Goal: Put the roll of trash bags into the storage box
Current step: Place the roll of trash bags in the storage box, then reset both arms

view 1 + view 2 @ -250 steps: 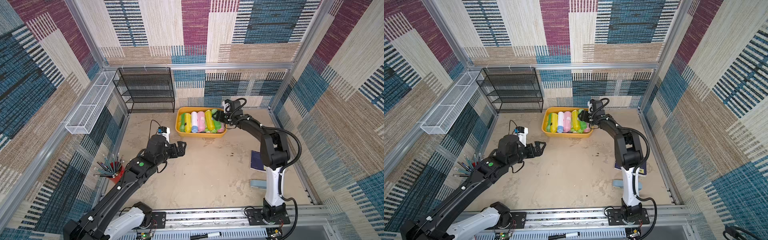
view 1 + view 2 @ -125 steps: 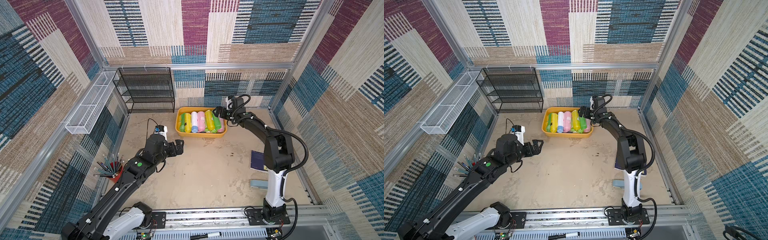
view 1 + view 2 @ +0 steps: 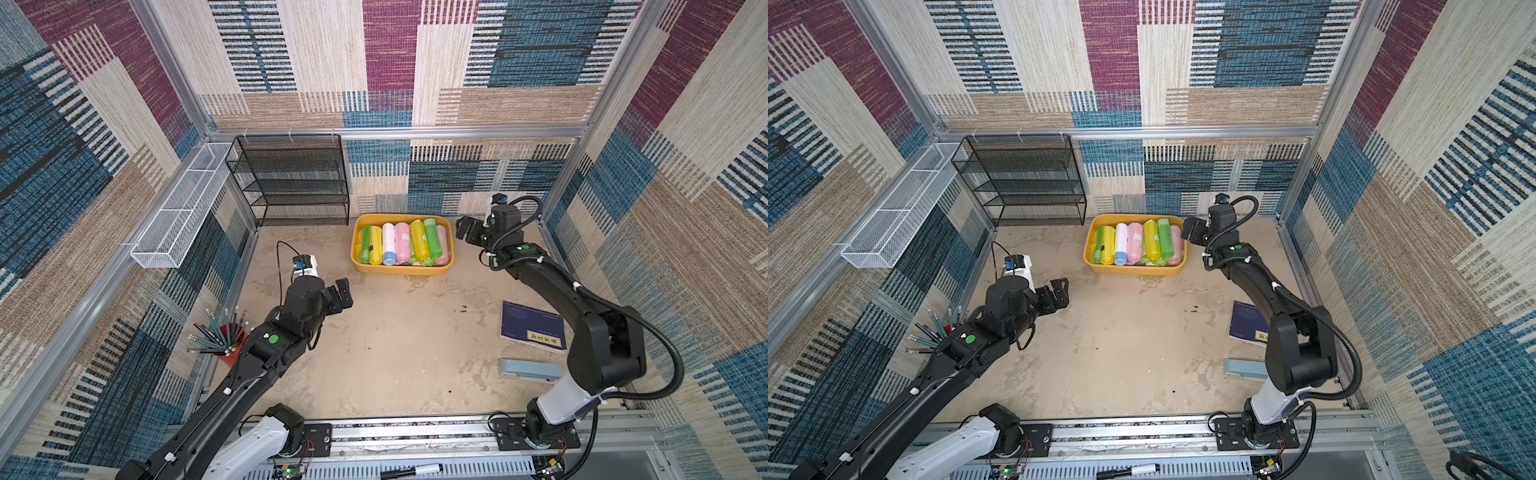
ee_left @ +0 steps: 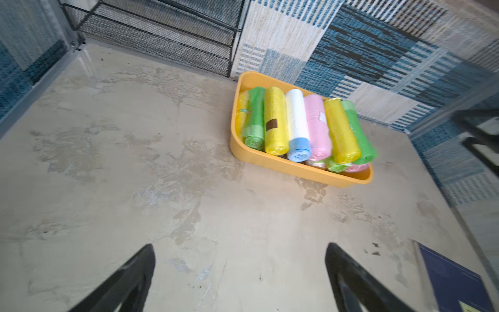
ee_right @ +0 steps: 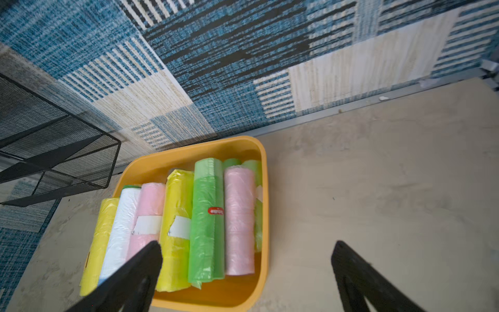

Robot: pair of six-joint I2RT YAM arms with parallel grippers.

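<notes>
two grippers, both empty. your left gripper (image 3: 343, 293) hangs over bare table (image 3: 395, 353), jaws spread wide. your right gripper (image 3: 467, 230) sits just beside the right end of the box (image 3: 399, 270), jaws just as wide, nothing between them. every roll you can see lies inside the box: the rolls (image 3: 401, 243) are packed side by side, some on top of others.

only the right wrist view gives you the red label on the green roll (image 5: 208, 216) lying on top. the left wrist view gives you the clearest look at the brown patch on a yellow roll (image 4: 275, 108). the basket (image 3: 178, 208) and pencil cup (image 3: 232, 357) show in the top views alone.

in a top view the right arm (image 3: 1296, 332) covers part of the notebook (image 3: 1246, 322). the lower rolls are mostly buried, so you can't count them. both wrist views cut the fingers off at the frame edge.
</notes>
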